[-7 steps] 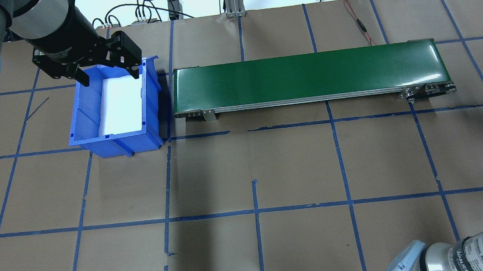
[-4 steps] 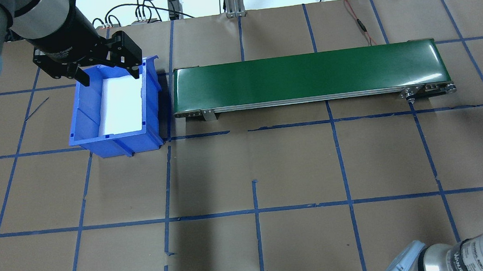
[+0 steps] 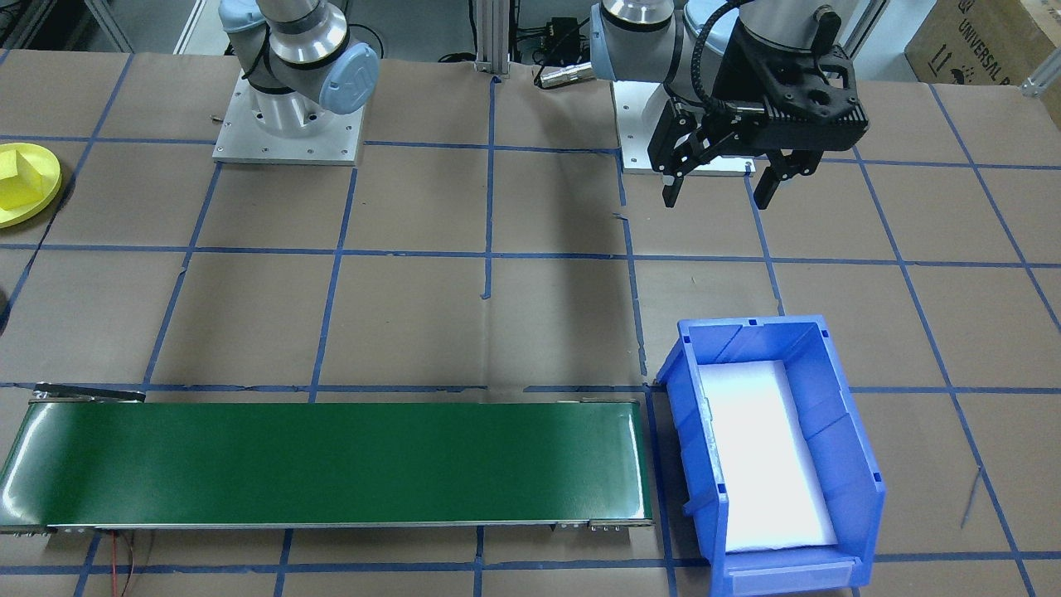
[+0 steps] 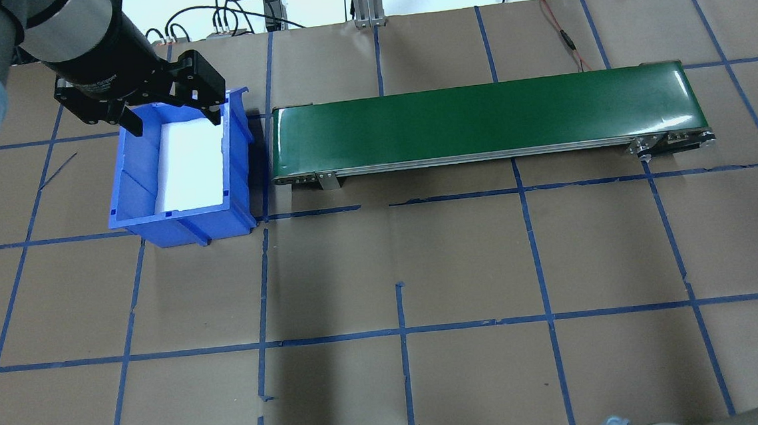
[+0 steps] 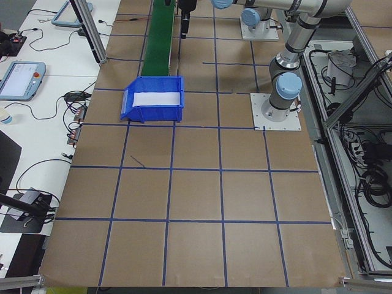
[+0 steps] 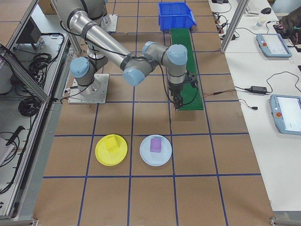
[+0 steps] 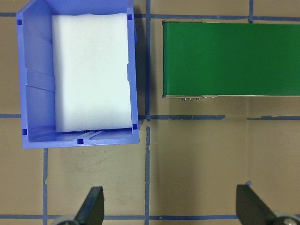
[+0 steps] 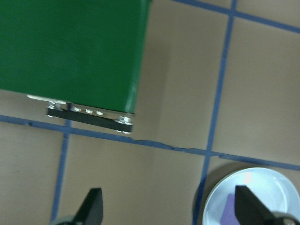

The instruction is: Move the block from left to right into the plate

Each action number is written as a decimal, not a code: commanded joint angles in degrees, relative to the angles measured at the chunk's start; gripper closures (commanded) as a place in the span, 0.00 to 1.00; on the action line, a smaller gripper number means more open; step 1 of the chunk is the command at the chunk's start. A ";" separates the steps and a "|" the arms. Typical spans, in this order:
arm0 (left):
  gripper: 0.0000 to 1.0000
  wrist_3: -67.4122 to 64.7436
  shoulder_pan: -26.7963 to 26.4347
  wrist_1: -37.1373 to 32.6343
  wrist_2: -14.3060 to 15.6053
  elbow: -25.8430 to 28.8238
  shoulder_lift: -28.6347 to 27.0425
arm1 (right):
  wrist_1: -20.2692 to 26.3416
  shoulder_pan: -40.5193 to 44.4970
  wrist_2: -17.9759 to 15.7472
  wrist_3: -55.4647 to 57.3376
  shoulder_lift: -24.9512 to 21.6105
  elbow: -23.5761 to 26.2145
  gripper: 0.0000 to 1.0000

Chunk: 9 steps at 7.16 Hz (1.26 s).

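Note:
The yellow plate (image 6: 106, 159) (image 3: 46, 195) lies on the table at the robot's right, with a yellow block (image 6: 112, 142) (image 3: 16, 170) resting in it. My left gripper (image 3: 719, 189) (image 4: 172, 120) (image 7: 171, 206) hangs open and empty, high above the blue bin's (image 4: 182, 216) (image 7: 79, 133) side nearer the robot. My right gripper (image 8: 168, 208) (image 6: 178, 101) is open and empty too, beside the right end of the green conveyor belt (image 4: 479, 119) (image 8: 70, 47). No block shows in the bin or on the belt.
White foam (image 3: 763, 456) lines the blue bin at the belt's left end. A pale plate (image 6: 146, 155) (image 8: 262, 187) holding a purple block (image 6: 155, 145) lies next to the yellow plate. Blue tape lines grid the brown table.
The right arm has moved in the overhead view's bottom right corner, and a dark piece of it now shows at the right edge. The left gripper has barely moved.

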 commanded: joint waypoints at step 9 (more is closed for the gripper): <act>0.00 0.00 -0.09 -0.04 0.00 -0.02 -0.02 | 28.84 33.35 5.73 42.36 -8.22 -9.20 0.00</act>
